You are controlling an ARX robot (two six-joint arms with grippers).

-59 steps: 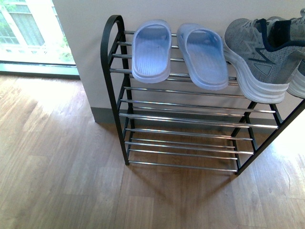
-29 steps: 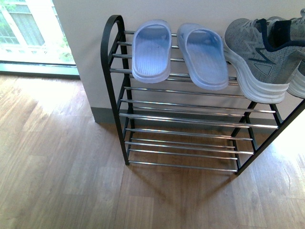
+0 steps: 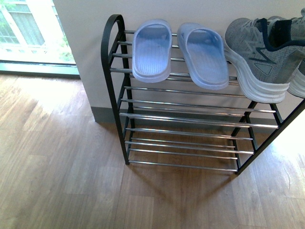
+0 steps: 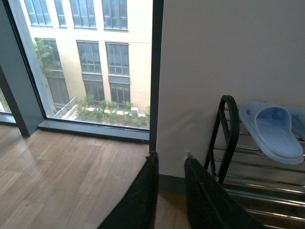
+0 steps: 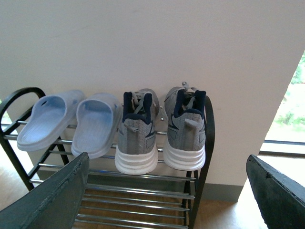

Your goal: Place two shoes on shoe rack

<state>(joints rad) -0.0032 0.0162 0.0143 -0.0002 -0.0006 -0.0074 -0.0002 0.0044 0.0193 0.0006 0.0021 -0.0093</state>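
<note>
Sitting side by side on the top tier of the shoe rack [image 5: 200, 157], our two grey sneakers [image 5: 137, 131] rest heels outward beside the pale blue slides [image 5: 71, 119]. We keep our right gripper [image 5: 167, 191] spread wide and empty facing them. Our left gripper [image 4: 169, 164] holds nothing, its jaws only slightly apart.

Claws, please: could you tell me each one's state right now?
Left claw: slightly open, holding nothing.
Right claw: wide open, empty.

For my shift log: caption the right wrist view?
Two sneakers beside two slides on the rack's top tier.
</note>
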